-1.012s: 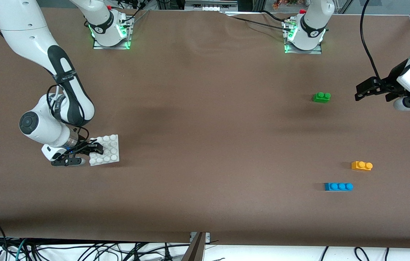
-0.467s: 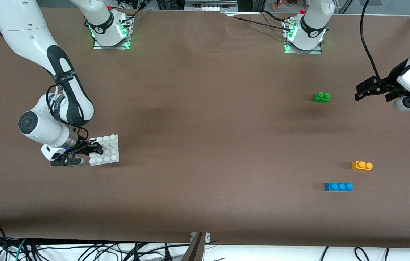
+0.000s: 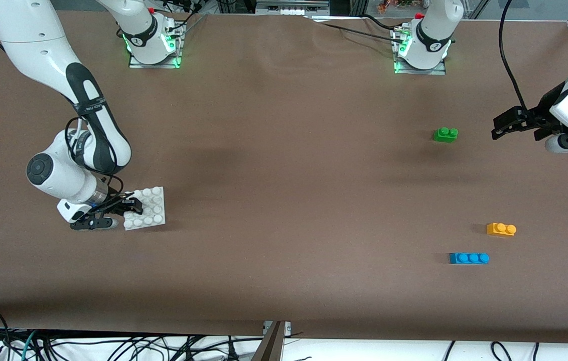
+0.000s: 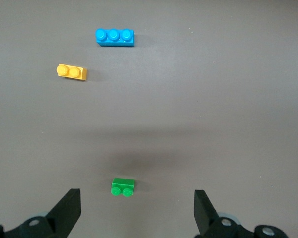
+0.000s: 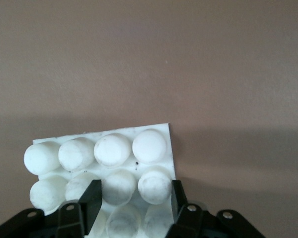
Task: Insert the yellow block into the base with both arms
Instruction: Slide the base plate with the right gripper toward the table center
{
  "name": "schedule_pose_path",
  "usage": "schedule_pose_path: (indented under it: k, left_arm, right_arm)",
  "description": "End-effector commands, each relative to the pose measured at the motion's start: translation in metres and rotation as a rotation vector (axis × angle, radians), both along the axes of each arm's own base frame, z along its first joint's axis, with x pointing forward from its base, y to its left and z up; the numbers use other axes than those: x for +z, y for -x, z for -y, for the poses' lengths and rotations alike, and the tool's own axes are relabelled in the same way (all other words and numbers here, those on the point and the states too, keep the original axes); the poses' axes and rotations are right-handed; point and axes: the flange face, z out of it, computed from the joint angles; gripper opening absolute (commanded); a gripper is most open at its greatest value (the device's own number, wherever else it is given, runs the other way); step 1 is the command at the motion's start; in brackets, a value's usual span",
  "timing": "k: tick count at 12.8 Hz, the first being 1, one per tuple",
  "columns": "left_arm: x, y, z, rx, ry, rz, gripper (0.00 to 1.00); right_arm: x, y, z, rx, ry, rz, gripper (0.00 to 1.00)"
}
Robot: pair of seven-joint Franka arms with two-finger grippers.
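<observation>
The white studded base [image 3: 149,203] is at the right arm's end of the table. My right gripper [image 3: 131,205] is shut on one edge of it. In the right wrist view its fingers [image 5: 92,198] clamp two studs of the base [image 5: 114,148]. The yellow block [image 3: 501,229] lies flat on the table toward the left arm's end, and also shows in the left wrist view [image 4: 72,72]. My left gripper [image 3: 502,128] hangs open in the air, apart from the block, with nothing between its fingers [image 4: 64,213].
A green two-stud brick [image 3: 445,134] lies beside the left gripper, and shows between its jaws as the green brick [image 4: 123,187]. A blue three-stud brick [image 3: 468,258] lies a little nearer the front camera than the yellow block. Cables hang below the table's front edge.
</observation>
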Motion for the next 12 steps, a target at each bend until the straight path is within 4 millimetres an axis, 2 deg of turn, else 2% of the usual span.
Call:
schedule_pose_path:
  k: [1, 3, 12]
  left_arm:
    - [0.005, 0.003, -0.002, -0.021, 0.007, -0.003, 1.00]
    - [0.005, 0.003, -0.002, -0.021, 0.007, -0.003, 1.00]
    - [0.005, 0.003, -0.002, -0.021, 0.007, -0.003, 1.00]
  right_arm:
    - [-0.042, 0.001, -0.017, 0.004, 0.011, 0.022, 0.55]
    - [-0.041, 0.001, -0.023, 0.004, 0.010, 0.024, 0.55]
    - [-0.045, 0.013, -0.116, -0.066, -0.013, 0.017, 0.55]
